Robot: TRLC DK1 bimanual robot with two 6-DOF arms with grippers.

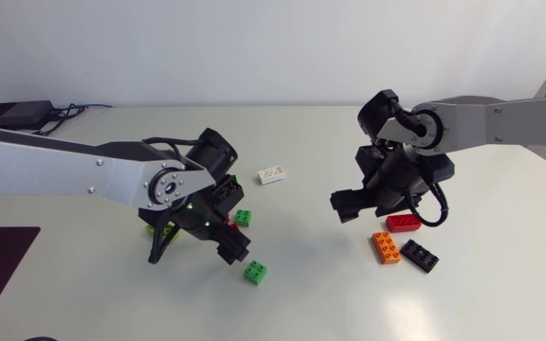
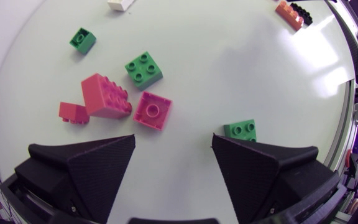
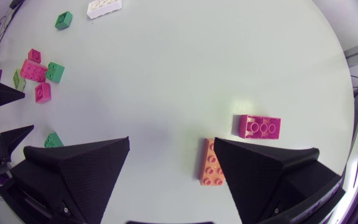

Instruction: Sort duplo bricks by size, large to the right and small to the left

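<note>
Two piles forming, both grippers empty
The left gripper point(image 2: 173, 143) held its fingers wide, a small green brick point(image 2: 240, 129) just ahead of one tip (probably the next pick). The right gripper point(image 3: 171, 144), equally wide, hung with an orange brick point(image 3: 212, 163) half under one finger, among the large ones.

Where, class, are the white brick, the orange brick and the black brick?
white brick point(image 1: 272, 174), head view, middle of its top.
orange brick point(image 1: 385, 247), head view, middle of its studded top.
black brick point(image 1: 419, 255), head view, middle of its top.
</note>
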